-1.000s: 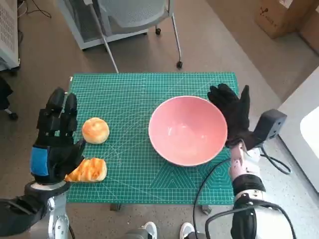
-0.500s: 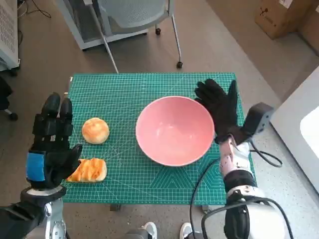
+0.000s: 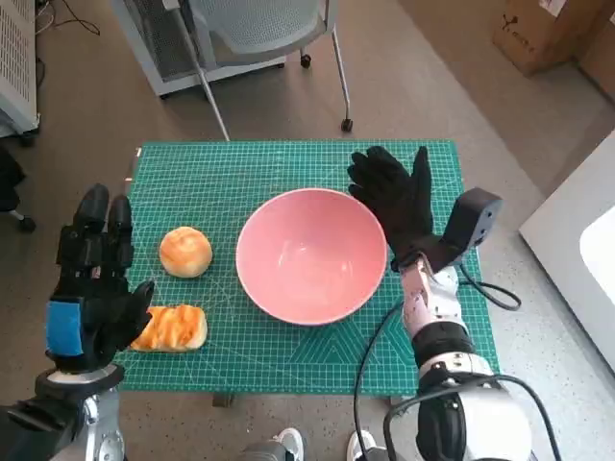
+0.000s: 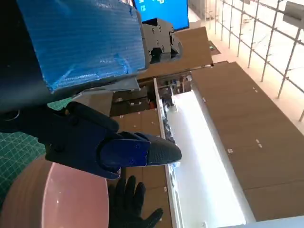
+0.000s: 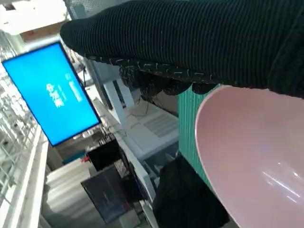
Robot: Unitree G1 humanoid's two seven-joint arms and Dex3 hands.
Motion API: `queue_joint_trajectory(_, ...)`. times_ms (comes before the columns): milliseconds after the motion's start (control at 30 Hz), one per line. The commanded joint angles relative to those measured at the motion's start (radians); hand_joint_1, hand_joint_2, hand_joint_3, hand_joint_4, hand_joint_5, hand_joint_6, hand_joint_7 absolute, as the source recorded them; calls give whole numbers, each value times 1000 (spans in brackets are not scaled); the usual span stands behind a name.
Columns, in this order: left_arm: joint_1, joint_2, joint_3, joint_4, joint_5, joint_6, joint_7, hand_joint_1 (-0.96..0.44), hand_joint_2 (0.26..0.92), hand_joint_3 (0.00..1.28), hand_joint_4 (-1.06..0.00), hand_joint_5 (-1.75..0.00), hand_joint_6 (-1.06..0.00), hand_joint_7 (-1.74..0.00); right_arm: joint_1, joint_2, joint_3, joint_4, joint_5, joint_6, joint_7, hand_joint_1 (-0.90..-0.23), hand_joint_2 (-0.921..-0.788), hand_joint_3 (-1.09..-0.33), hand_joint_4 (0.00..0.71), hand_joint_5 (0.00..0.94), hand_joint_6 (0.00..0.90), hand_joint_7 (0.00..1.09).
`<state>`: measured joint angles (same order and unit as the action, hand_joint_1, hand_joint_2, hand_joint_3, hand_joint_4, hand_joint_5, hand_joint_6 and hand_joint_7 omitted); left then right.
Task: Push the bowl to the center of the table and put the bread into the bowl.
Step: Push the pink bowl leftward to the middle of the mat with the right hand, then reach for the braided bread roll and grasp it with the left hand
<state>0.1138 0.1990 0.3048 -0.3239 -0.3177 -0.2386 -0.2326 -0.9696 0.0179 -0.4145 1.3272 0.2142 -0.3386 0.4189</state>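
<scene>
Pink bowl (image 3: 310, 254) sits mid-mat, right hand (image 3: 394, 199) against its rim.

Grey office chair (image 3: 252, 29) (on castors) beyond the table; cardboard box (image 3: 544, 29).

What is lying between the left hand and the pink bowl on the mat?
In the head view, two breads lie between the left hand and the pink bowl: a round bun and a long bread beside that hand.
</scene>
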Motion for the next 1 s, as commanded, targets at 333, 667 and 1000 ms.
queue_joint_trajectory(333,5,2,3,-9,15,-3,14,-668,921,276,-20,-6,1,-345,-8,-67,16,-11,-29,-68,39,-639,-921,-745,48,10,270,17)
queue_joint_trajectory(667,53,132,66,-113,189,54,16,-665,921,234,-33,-9,1,-369,-5,-137,62,-53,-67,-314,60,-639,-921,-803,5,2,203,4)
queue_joint_trajectory(1000,146,310,106,-444,501,426,-55,-512,782,80,-54,-12,-7,-437,-4,-143,54,-91,-26,-423,84,-656,-921,-782,62,21,247,22)
